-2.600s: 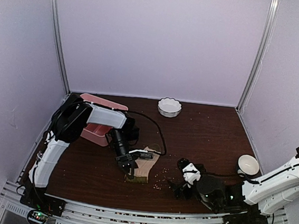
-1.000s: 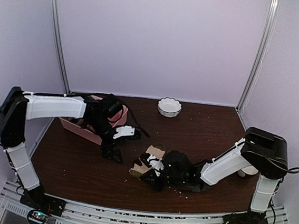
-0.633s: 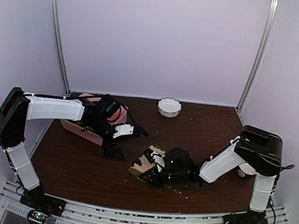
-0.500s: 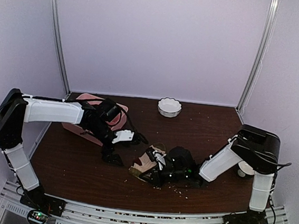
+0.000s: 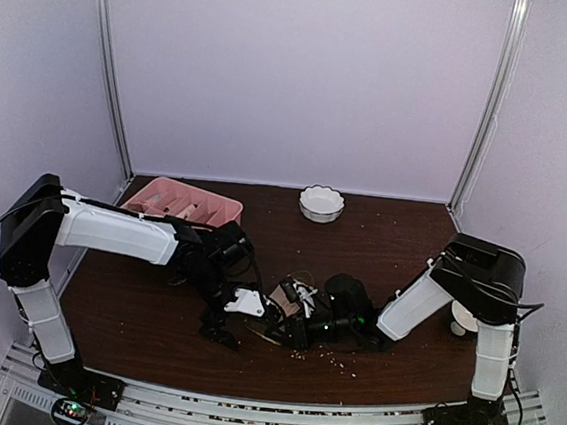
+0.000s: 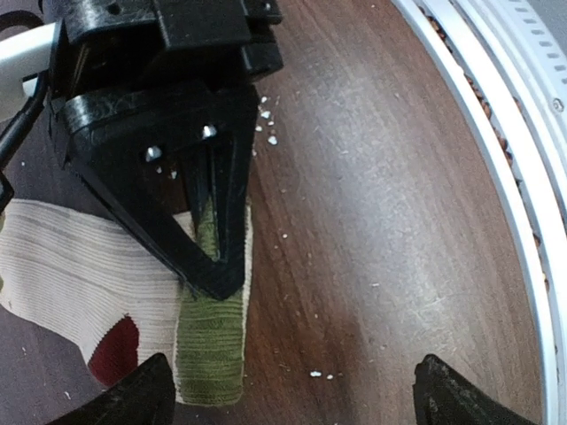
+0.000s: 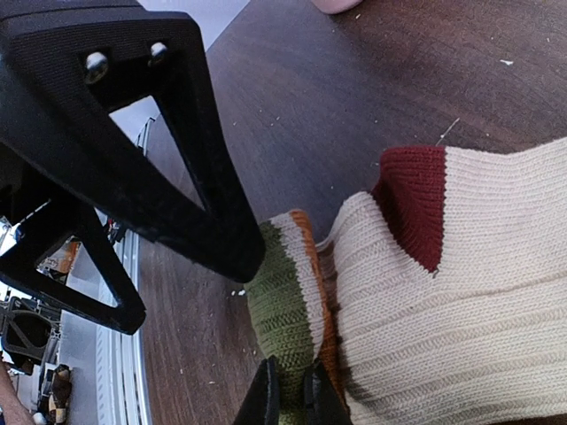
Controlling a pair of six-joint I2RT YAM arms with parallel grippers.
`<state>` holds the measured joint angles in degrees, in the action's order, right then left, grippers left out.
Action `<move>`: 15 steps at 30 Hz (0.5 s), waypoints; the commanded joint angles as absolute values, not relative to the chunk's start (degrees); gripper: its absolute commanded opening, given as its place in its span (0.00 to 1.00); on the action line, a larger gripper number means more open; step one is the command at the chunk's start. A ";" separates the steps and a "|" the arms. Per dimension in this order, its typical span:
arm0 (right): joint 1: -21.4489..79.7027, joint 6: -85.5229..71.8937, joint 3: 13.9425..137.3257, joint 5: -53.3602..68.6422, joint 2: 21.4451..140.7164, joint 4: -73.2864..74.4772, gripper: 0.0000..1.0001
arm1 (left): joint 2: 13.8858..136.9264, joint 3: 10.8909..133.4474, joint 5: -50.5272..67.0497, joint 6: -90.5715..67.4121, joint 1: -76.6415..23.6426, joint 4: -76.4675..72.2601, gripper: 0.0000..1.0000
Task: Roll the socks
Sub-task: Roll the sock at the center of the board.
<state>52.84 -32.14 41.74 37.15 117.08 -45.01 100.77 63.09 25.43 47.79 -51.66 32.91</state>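
Observation:
A cream ribbed sock (image 7: 461, 292) with a red heel patch (image 7: 415, 199) and a green cuff (image 7: 283, 310) edged in orange lies on the dark wooden table. My right gripper (image 7: 291, 391) is shut on the green cuff's end. In the left wrist view the sock (image 6: 80, 274) and its cuff (image 6: 211, 341) lie under the right gripper (image 6: 213, 270). My left gripper (image 6: 297, 398) stands wide open just in front of the cuff, with nothing between its fingers. From above, the socks (image 5: 285, 295) are a small bundle between the left gripper (image 5: 243, 324) and the right gripper (image 5: 294, 312); a second sock cannot be told apart.
A pink compartment tray (image 5: 182, 203) sits at the back left and a white scalloped bowl (image 5: 322, 203) at the back middle. A white cup (image 5: 462, 318) peeks from behind the right arm. Crumbs (image 5: 335, 356) dot the table; the metal rail (image 6: 496, 115) runs along the near edge.
My left arm has swung from beside the pink tray forward to the socks, still open. My right gripper has stayed shut on the sock, shifting it slightly.

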 commanded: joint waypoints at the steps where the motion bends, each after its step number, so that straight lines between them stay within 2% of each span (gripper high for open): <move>1: 51.36 -33.55 37.44 33.11 124.04 -26.93 0.00 | 100.38 62.67 21.72 46.58 -52.79 25.85 0.89; 5: 51.26 -34.29 37.52 34.10 124.14 -27.97 0.00 | 102.19 63.35 21.36 45.58 -52.90 24.93 0.74; 9: 51.10 -34.82 37.57 34.69 124.11 -28.39 0.00 | 104.58 65.22 21.88 45.84 -52.92 26.93 0.53; 15: 50.99 -35.46 37.33 35.56 123.63 -29.43 0.00 | 106.74 66.33 21.39 45.74 -52.93 28.47 0.45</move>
